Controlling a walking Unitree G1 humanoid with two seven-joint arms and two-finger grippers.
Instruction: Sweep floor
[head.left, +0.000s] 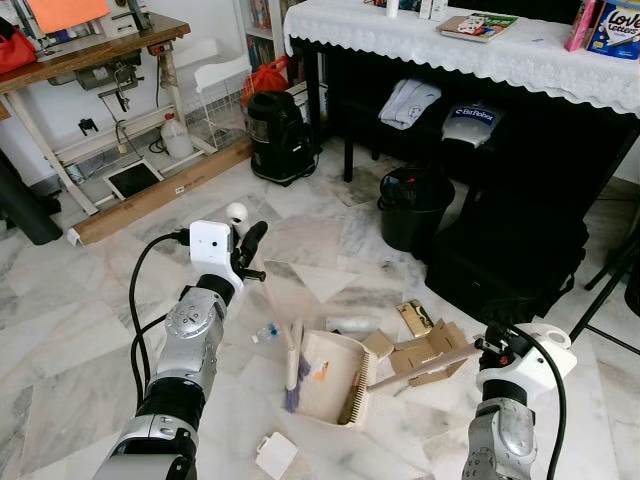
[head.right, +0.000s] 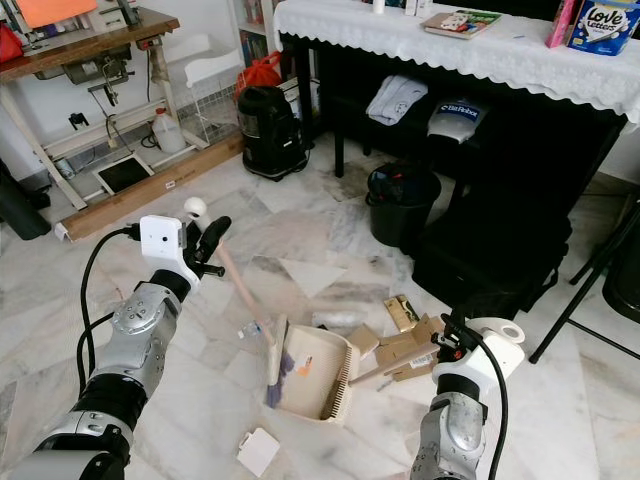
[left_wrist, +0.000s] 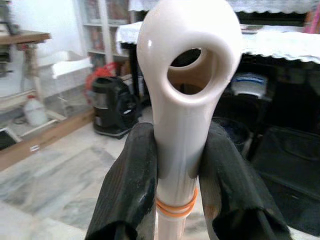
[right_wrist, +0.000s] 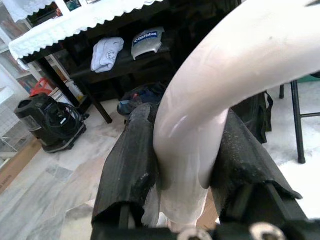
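On the left, the left gripper (head.left: 252, 250) is clamped on the top of the broom handle (head.left: 266, 290) — in the left wrist view its two black fingers (left_wrist: 127, 190) press either side of the cream shaft just under the hanging loop. The handle slants down and to the right to the broom head (head.left: 293, 372), whose bristles rest on the marble floor (head.left: 90, 330) right against the left side of the dustpan (head.left: 333, 376). A small white scrap (head.left: 275, 455) lies on the tiles nearer the robot, apart from the pan. To the right of the pan sit flattened cardboard pieces (head.left: 425, 352) and a small box, touching or just beside its far edge. Further right, the right gripper (head.left: 484, 350) grips the dustpan handle (head.left: 425, 366); the right wrist view shows its fingers (right_wrist: 129, 165) closed round the curved cream grip

The step in hand looks like gathering litter into the pan. Next, the broom likely has to lift clear and move away from the pan to the white scrap — then draw it in while the right arm keeps the pan flat on the floor
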